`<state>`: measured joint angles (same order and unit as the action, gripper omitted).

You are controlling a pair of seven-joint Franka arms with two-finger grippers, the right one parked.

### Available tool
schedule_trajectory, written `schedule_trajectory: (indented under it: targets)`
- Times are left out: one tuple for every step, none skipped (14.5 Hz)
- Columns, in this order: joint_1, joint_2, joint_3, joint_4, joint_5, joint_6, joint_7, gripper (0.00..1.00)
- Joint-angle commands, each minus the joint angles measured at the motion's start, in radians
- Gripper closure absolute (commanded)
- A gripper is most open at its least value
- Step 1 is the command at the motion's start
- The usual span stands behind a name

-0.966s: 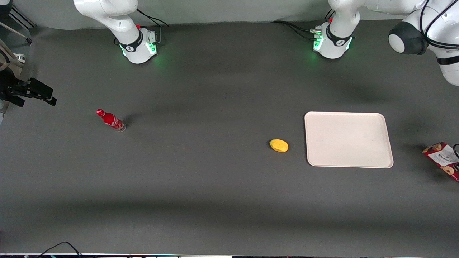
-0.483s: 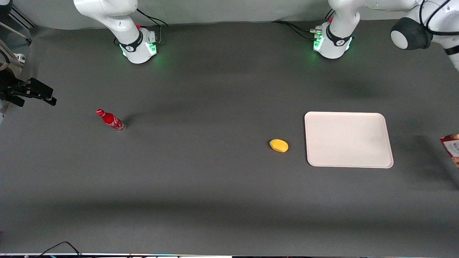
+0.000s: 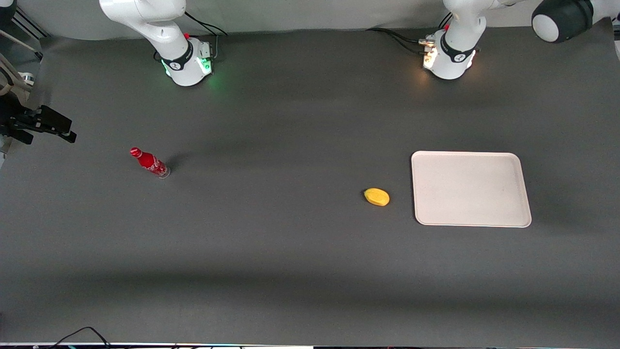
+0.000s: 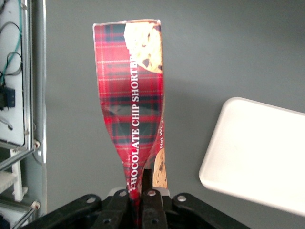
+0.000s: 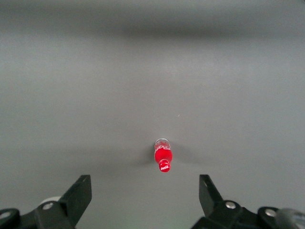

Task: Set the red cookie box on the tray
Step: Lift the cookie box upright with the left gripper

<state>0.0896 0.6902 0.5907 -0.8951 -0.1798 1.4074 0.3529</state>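
Note:
In the left wrist view the red cookie box point(image 4: 131, 95), dark-red tartan with cookie pictures and white lettering, hangs high above the grey table. My left gripper point(image 4: 140, 191) is shut on its near end, which is squeezed flat between the fingers. The cream-white tray point(image 4: 257, 152) lies on the table beside the box and well below it, apart from it. In the front view the tray point(image 3: 470, 189) lies bare toward the working arm's end of the table. Box and gripper are out of that view.
A yellow fruit-shaped object point(image 3: 377, 197) lies beside the tray. A small red bottle point(image 3: 149, 162) stands toward the parked arm's end, also seen as the bottle point(image 5: 163, 155) from the parked wrist. A metal frame with wiring point(image 4: 19, 95) borders the table near the box.
The box, visible at the front view's edge toward the working arm's end, rose and left that view. The working arm's elbow moved upward. The working arm's base light turned from green to amber.

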Motion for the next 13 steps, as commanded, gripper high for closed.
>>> schedule_trajectory:
  targets:
    - [-0.115, -0.121, 0.006, -0.008, 0.089, -0.206, 0.001, 1.0]
    - [-0.139, -0.15, 0.0, -0.011, 0.098, -0.264, -0.002, 1.0]
    - [-0.146, -0.187, -0.021, -0.021, 0.1, -0.328, -0.018, 1.0]
    - [-0.146, -0.22, -0.07, -0.031, 0.108, -0.359, -0.049, 1.0]
    - [-0.146, -0.254, -0.119, -0.072, 0.109, -0.361, -0.075, 1.0]
    - [-0.146, -0.285, -0.149, -0.137, 0.114, -0.343, -0.084, 1.0]
    - [-0.146, -0.314, -0.188, -0.215, 0.141, -0.296, -0.084, 1.0]
    - [-0.145, -0.349, -0.24, -0.311, 0.178, -0.227, -0.084, 1.0]
    - [-0.142, -0.386, -0.261, -0.437, 0.187, -0.12, -0.084, 1.0]
    - [-0.142, -0.42, -0.267, -0.572, 0.188, -0.003, -0.086, 1.0]
    - [-0.142, -0.448, -0.273, -0.699, 0.188, 0.112, -0.086, 1.0]
    - [-0.14, -0.463, -0.275, -0.807, 0.188, 0.219, -0.086, 1.0]
    - [-0.14, -0.469, -0.276, -0.902, 0.188, 0.317, -0.086, 1.0]
